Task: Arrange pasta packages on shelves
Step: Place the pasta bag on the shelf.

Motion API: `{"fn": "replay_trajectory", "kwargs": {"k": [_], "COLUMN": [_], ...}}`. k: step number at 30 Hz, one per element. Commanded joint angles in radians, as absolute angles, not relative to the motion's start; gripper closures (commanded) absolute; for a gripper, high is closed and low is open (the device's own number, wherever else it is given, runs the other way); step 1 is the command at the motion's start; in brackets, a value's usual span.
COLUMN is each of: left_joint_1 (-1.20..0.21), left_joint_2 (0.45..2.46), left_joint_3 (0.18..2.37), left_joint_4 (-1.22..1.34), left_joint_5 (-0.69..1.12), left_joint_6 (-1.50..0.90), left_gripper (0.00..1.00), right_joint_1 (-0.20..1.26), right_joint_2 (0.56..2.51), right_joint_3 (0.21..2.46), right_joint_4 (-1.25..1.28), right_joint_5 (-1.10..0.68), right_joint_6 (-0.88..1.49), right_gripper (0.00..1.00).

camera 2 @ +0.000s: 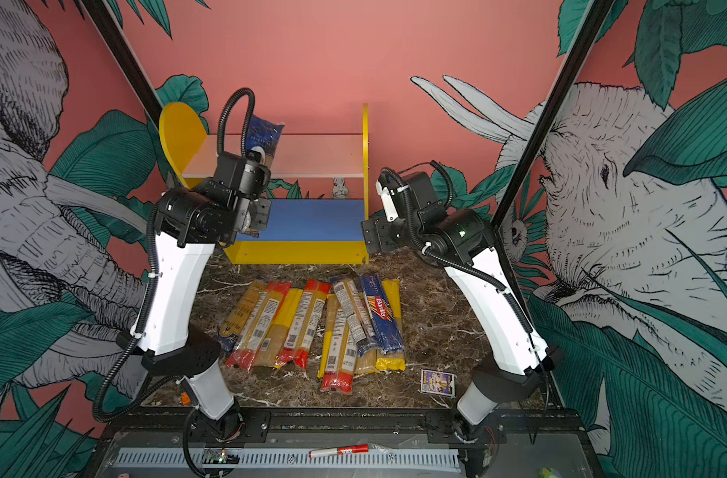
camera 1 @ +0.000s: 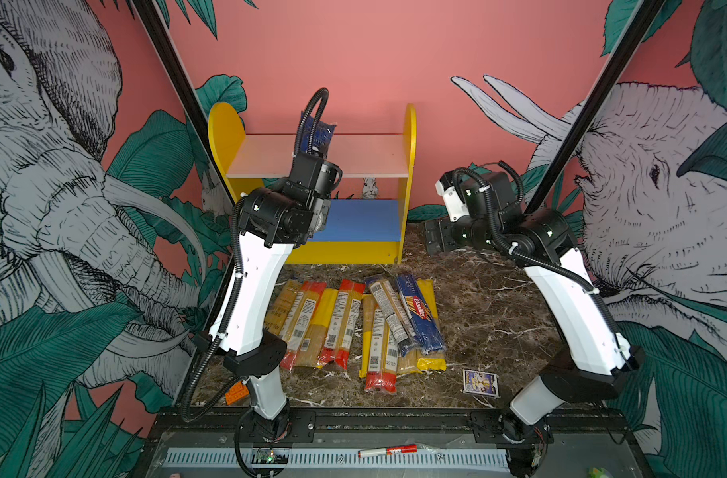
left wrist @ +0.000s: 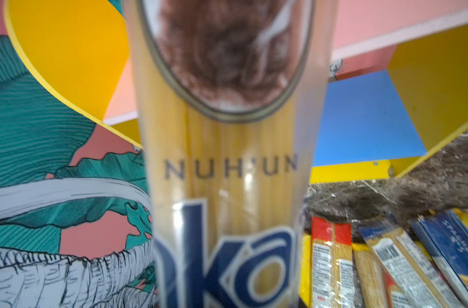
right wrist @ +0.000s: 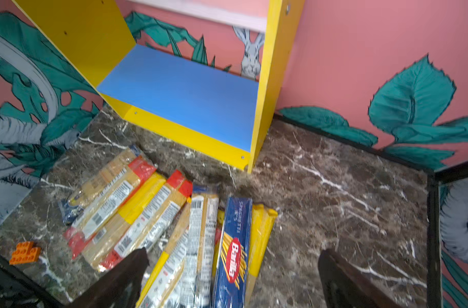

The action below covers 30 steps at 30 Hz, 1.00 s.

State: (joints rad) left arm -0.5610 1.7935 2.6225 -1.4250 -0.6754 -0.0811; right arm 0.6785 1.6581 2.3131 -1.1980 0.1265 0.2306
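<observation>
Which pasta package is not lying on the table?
The blue-topped packet printed NUH'UN, held upright by the left gripper in front of the shelves. All the other packets lie flat on the marble table.

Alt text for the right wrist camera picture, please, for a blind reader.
Spaghetti packets lie heaped on a dark marble tabletop before a yellow shelf unit whose blue lower board is bare. The open right hand hovers nearby.
</observation>
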Motion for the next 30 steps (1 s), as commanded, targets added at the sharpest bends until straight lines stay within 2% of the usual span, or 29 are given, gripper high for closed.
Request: {"fn": "replay_trajectory", "kwargs": {"k": [1, 8, 19, 30], "left_joint_1": [-0.493, -0.269, -0.167, -0.050], "left_joint_2": [1.799, 1.844, 1.917, 1.968], "left_joint_3": [2.716, 2.755, 2.750, 2.731], "left_joint_4": [-1.168, -1.036, -0.661, -0.620], "left_joint_5": [-0.705, -0.539, -0.531, -0.460], "left_joint_6": [0.055, 0.099, 0.356, 0.319], "left_gripper": [1.00, 1.00, 1.00, 1.00], "right_joint_1": [0.688, 0.693, 0.700, 0.700], "right_joint_2": [1.713, 1.846, 1.969, 2.045], "right_joint_3": [2.411, 2.559, 2.662, 2.721], "right_joint_4": [-1.194, -1.199, -1.157, -1.161], "right_joint_5": [0.161, 0.172, 0.220, 0.274], "right_joint_6": [0.203, 0.208, 0.215, 0.240], "right_gripper": [0.01, 0.01, 0.01, 0.01]}}
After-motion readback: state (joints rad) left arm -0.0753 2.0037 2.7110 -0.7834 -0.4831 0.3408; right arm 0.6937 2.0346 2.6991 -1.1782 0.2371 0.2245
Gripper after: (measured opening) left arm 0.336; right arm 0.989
